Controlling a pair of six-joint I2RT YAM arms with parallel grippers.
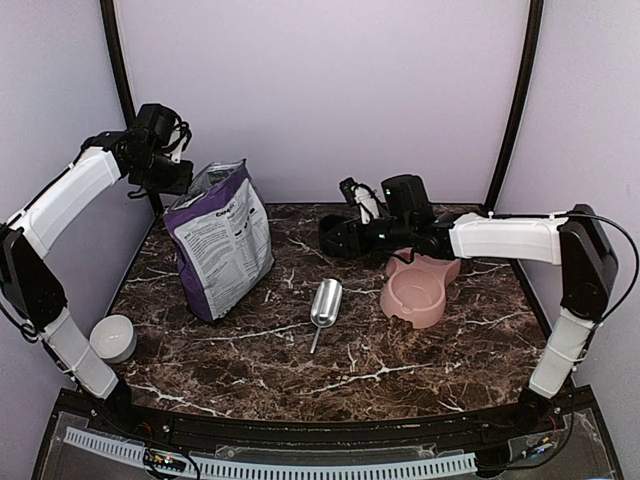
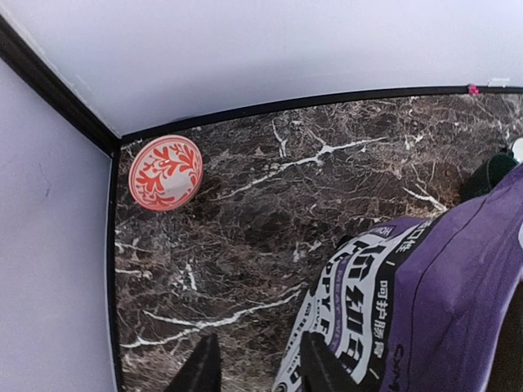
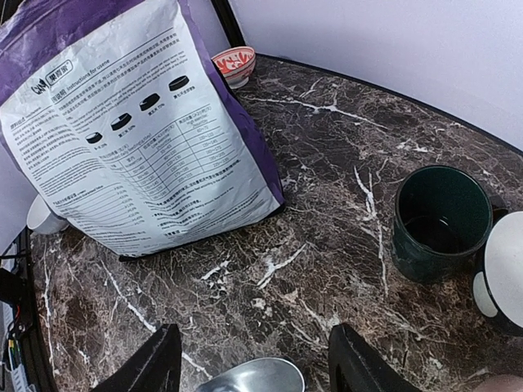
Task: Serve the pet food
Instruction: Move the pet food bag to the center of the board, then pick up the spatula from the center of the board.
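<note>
Bag corner: left gripper (image 2: pixel 260 366) spread, empty, by upright bag's (image 1: pixel 220 240) top, far left.
Pet food: unseen, presumably inside bag.
Scoop (image 1: pixel 326 301): counter (image 1: pixel 250 372) middle; probably best pinched squarely at handle.
Right gripper (image 3: pixel 257 359): spread, empty, above scoop.

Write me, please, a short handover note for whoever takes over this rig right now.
Left gripper: open, up by the top of the bag, holding nothing.
Right gripper: open, over the table just behind the scoop, not holding it.
Pink bowl: empty; no pet food in view.
Done: nothing served. Left: scoop food from the bag into the bowl.
</note>
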